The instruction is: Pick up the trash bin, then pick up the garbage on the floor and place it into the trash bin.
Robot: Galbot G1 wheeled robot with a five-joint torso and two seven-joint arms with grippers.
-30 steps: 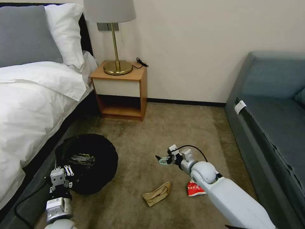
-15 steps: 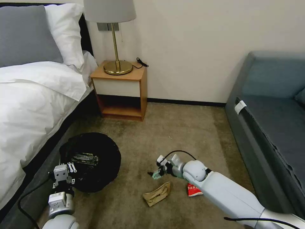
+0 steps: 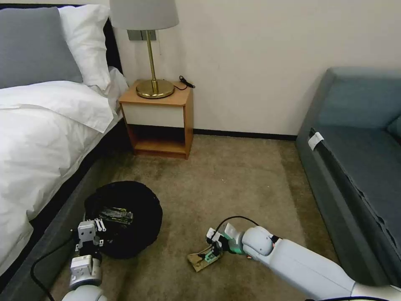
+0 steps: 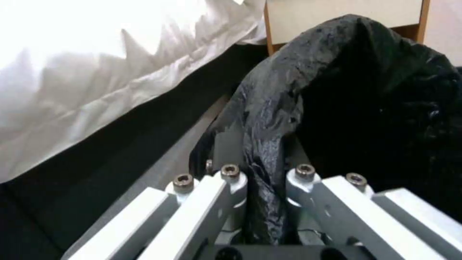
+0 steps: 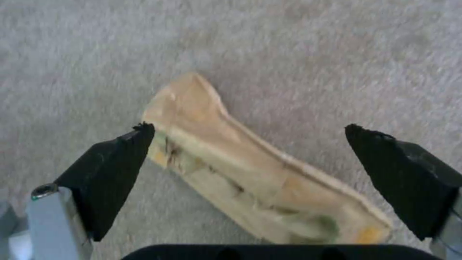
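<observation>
Beyond my left gripper (image 3: 98, 224) a white-sheeted bed (image 3: 37, 138) runs along the tan carpet (image 3: 234, 175); ahead stands a wooden nightstand (image 3: 161, 119) bearing a brass lamp (image 3: 150, 50); past my right gripper (image 3: 216, 249), a blue-grey sofa (image 3: 359, 159) against the cream wall (image 3: 259, 54).

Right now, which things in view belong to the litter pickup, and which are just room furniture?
Part of the job:
- trash bin, its liner rim pinched by the left gripper
- tan paper scrap on the carpet, between the open fingers of the right gripper

Just lying about:
- bed
- nightstand
- lamp
- sofa
</observation>
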